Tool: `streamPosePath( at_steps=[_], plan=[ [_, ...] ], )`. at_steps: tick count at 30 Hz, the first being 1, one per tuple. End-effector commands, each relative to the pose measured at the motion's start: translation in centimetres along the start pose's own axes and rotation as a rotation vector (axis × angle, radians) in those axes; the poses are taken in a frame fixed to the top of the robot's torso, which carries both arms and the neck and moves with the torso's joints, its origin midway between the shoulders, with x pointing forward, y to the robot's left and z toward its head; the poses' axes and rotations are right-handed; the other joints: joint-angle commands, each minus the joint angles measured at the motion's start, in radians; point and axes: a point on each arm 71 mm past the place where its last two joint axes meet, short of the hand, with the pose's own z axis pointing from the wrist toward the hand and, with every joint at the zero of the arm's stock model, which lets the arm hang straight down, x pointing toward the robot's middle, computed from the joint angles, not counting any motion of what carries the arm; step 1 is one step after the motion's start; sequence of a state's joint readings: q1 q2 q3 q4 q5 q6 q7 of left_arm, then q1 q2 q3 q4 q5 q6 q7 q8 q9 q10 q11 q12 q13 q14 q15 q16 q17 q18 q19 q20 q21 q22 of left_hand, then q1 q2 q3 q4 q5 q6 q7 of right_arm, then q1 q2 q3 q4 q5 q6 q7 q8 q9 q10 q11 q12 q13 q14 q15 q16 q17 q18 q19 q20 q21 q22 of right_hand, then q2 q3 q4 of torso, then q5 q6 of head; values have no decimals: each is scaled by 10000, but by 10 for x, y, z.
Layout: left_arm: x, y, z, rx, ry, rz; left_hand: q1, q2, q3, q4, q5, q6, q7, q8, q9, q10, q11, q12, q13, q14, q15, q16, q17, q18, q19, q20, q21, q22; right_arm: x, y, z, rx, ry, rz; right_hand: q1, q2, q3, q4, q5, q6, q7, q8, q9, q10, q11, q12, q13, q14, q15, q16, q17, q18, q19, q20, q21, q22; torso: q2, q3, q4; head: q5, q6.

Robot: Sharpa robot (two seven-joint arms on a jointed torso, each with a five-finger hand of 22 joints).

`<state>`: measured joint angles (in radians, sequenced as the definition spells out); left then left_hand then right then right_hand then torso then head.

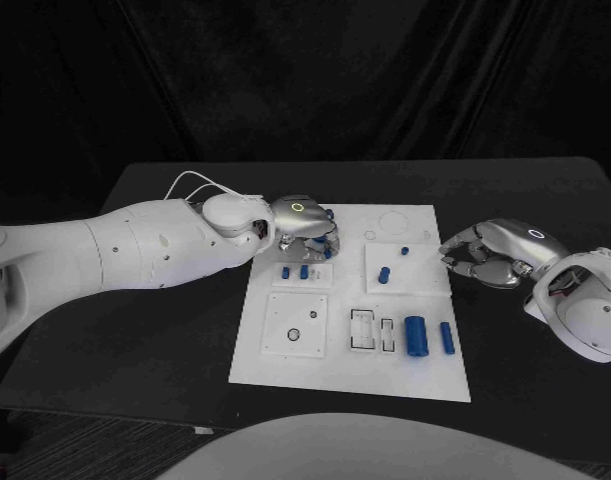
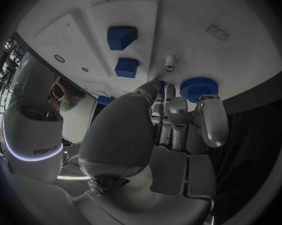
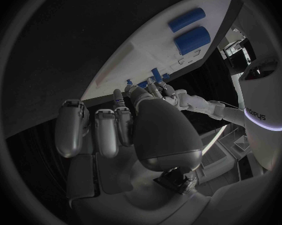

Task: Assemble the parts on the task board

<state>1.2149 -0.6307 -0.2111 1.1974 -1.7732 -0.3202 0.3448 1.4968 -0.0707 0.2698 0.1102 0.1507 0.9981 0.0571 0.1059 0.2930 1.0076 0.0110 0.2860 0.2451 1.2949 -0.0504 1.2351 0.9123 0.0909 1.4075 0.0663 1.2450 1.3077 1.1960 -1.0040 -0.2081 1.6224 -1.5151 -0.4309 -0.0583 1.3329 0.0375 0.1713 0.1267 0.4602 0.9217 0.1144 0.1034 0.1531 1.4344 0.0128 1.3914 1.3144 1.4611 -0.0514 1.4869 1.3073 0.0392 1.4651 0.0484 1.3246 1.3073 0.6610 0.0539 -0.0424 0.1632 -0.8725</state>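
White task board (image 1: 348,375) sits mid-table, long side running near to far. We count several blue parts on it. Two long cylinders (image 1: 418,335) lie side by side near the right near corner. Two short pegs sit on the small raised plate right of centre, and a pair of small pegs (image 1: 295,271) stands on the left-hand plate. A round blue knurled wheel (image 2: 198,89) sits at the far left of the board, just beside the left hand's fingertips (image 2: 209,112).

Left hand (image 1: 301,222) hovers over that far left corner, fingers reaching in at a slant over the board. Whether they already pinch anything we cannot tell; the wrist camera shows them close to the wheel but not clearly around it. Right hand (image 1: 496,253) waits off the board's right edge, fingers curled in on nothing.

Our read is that the step in hand is picking up the small blue part beside the wheel. To do it well, we would settle the fingers evenly around the part, lift straight and keep clear of the two standing pegs close by.

The table (image 1: 147,360) is matt black. A black curtain (image 1: 320,80) hangs behind it.
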Motion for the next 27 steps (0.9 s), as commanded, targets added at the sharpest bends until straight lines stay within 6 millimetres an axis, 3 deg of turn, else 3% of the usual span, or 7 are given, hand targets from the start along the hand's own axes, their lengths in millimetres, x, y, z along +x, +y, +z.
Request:
streamPosePath(
  at_steps=[1, 6, 13, 19, 27],
  plan=[
    [2, -3, 1, 171, -199, 40, 150, 39, 159, -87, 175, 224, 53, 62, 37, 319, 9, 27, 21, 90, 20, 30, 2, -211, 107, 16, 74, 1716, 1, 0, 0, 13, 65, 38, 3, -135, 69, 10, 39, 45, -11, -28, -10, -4, 59, -54, 14, 715, 9, -10, 700, 186, 22, 86, -34, 1864, 6, -10, -10, -4, -2],
    [3, -3, 1, 120, -323, 77, 293, 56, 341, -264, 297, 342, 147, 27, 7, 614, 68, -55, -2, 130, 33, 11, -65, -241, 191, -1, 235, 1758, 1, 0, 0, 8, 76, 39, 5, -135, 73, 7, 41, 45, -12, -29, -11, -2, 60, -52, 18, 712, 10, -16, 687, 191, 13, 87, -56, 1857, 10, -12, -9, -2, -2],
    [1, -5, -2, 349, -781, 211, 198, 93, 428, -394, 326, 1096, 131, 236, 79, 1396, 8, -194, -25, 314, -16, -21, -145, -309, 364, -34, 571, 1846, 1, 0, 0, 9, 79, 38, 8, -131, 87, 2, 47, 51, -12, -27, -12, -9, 65, -59, 9, 709, 13, -22, 674, 190, 14, 89, -53, 1858, 16, -12, -11, -9, -2],
    [-1, -7, -8, 419, -1026, 196, 149, 49, 437, -427, 355, 1155, 122, 207, 67, 1483, -4, -324, -63, 276, -35, -155, -360, -298, 342, -42, 522, 1830, 2, 0, 0, 21, 94, 45, 8, -131, 87, 2, 47, 51, -12, -27, -12, -9, 65, -59, 9, 709, 13, -22, 674, 190, 14, 89, -53, 1858, 7, -7, -6, -30, -2],
    [-10, -4, -23, 223, -1058, -343, 36, -4, 615, -445, 276, 963, 125, -128, -81, 1340, 42, -1086, -363, 162, -5, -532, -840, -260, 233, -40, 305, 1771, 2, -1, -1, 64, 117, 50, 9, -130, 99, -3, 51, 55, -10, -26, -13, -14, 65, -64, 3, 708, 15, -22, 675, 190, 14, 91, -54, 1858, 2, -9, -6, -20, -2]
  ],
)
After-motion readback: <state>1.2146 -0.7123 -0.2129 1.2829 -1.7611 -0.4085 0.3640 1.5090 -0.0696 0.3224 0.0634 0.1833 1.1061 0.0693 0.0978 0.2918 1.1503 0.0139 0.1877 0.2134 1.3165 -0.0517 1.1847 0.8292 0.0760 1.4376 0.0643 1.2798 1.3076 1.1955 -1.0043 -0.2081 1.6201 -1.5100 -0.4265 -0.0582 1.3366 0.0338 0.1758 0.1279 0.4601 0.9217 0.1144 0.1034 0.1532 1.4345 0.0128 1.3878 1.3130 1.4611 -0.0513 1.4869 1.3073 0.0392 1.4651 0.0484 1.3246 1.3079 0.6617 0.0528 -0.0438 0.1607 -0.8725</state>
